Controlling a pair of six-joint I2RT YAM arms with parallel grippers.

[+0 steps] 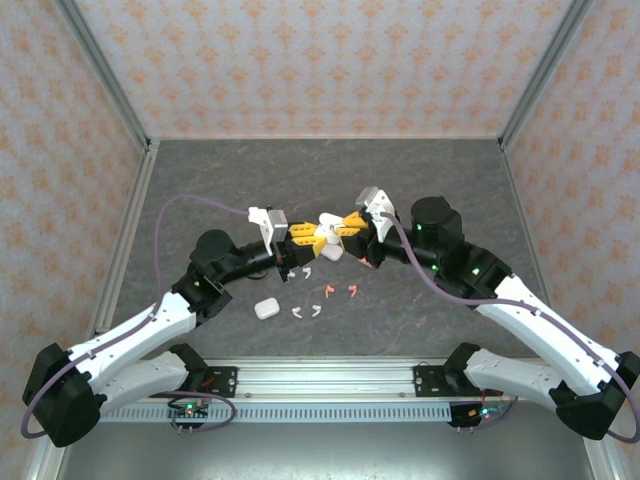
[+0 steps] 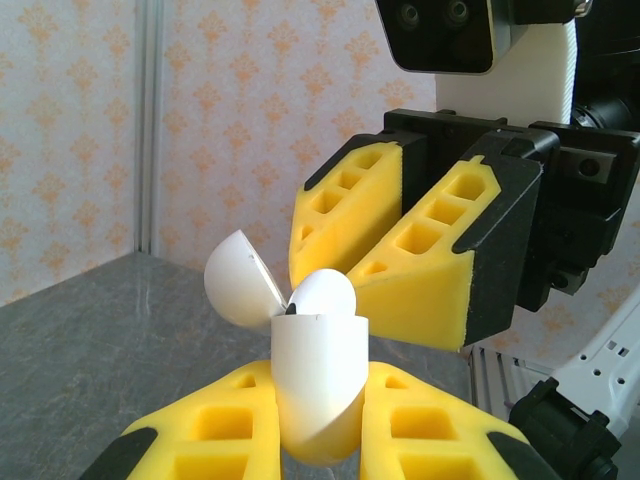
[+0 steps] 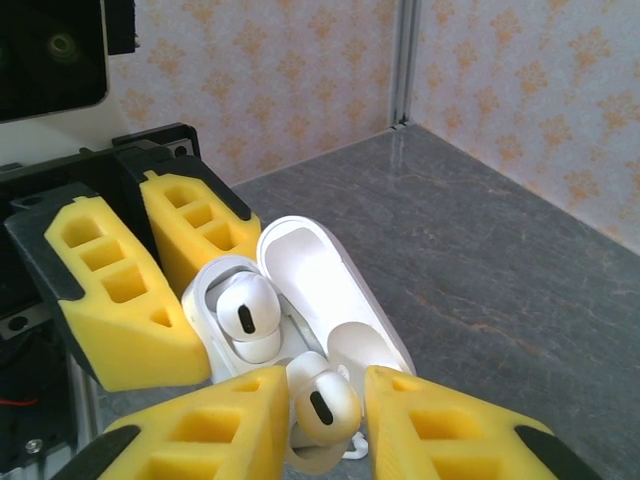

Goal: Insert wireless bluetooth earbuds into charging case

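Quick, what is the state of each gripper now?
Left gripper: closed, holding the open charging case.
Right gripper: around a white earbud; grip cannot be told.

The left arm and right arm had white shells, black joints and lilac cables, while the left gripper and right gripper bore yellow, hollow-celled fingers on black mounts.

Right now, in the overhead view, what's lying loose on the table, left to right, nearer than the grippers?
White case → four white earbuds → pink earbud → another pink earbud.
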